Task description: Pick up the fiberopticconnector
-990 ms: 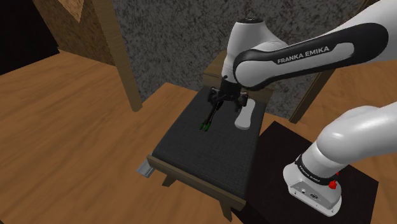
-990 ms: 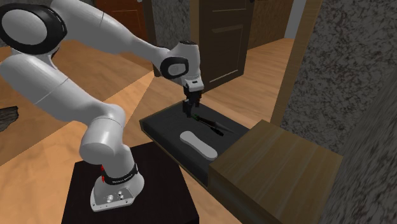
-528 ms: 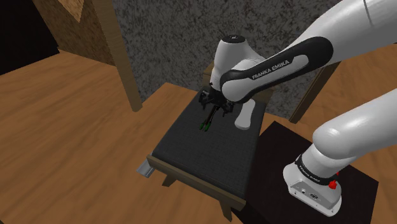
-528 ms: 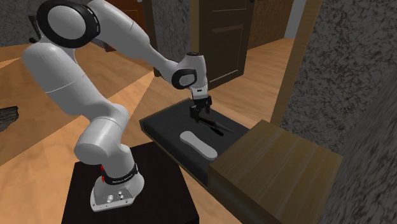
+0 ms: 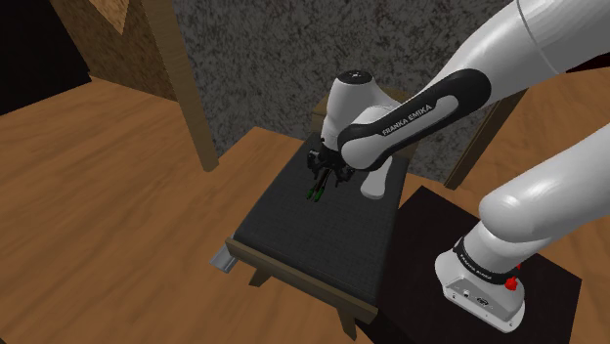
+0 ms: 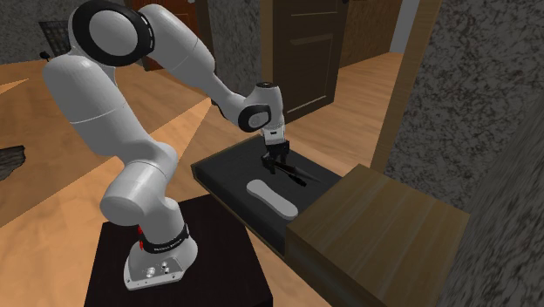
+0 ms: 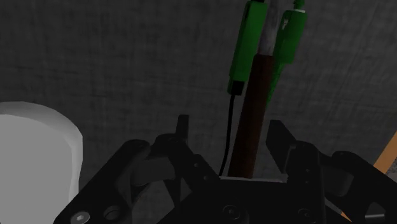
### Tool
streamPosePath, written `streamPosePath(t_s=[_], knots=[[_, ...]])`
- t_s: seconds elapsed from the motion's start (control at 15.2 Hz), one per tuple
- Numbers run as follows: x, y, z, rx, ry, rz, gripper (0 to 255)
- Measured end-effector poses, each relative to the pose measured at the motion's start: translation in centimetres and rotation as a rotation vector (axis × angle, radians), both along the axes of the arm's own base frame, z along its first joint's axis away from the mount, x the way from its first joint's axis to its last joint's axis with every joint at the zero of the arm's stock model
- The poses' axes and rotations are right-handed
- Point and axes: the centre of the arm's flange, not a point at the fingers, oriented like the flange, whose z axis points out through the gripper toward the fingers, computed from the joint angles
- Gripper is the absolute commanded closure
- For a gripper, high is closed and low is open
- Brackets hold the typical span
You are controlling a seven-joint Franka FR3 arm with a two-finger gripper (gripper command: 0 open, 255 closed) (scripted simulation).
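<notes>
**Tool's on the connector, grab not made yet**

Tool [image 7: 230,132] sits low over the dark worktop [image 5: 293,235], right above the connector [image 7: 254,95]. Its jaws stand fairly wide and aren't clamped on anything. As far as I can judge, the approach is basically done, and what's left is the squeeze and the lift. The connector lies flat on the worktop, with nothing off the surface.

The line-up looks decent in the wrist view. The connector's brownish body runs between the two fingers [image 7: 182,130]. There's a clear gap to one of them and it sits right up close to the other. I can't tell if it touches that one, so I wouldn't call it held. The two green ends stick out past the fingers, away from the hand.

In the shoulder view the tool is over the far part of the worktop, with the green tips peeking out just to its near left. A white thing [image 5: 375,178] lies just to the right, near the connector but apart from it. Closing should catch the body, I reckon. It's a bit off-centre though, so it may get nudged sideways first.
</notes>
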Motion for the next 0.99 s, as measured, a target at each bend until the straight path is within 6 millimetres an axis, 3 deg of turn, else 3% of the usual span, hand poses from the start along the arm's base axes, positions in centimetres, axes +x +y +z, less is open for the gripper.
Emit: streamPosePath(t_s=[0.66, 0.99], knots=[[-0.1, -0.1, 0.2, -0.003, 0.004, -0.001, 255], [-0.1, 0.1, 2.5, 0.0, 0.001, 0.002, 255]])
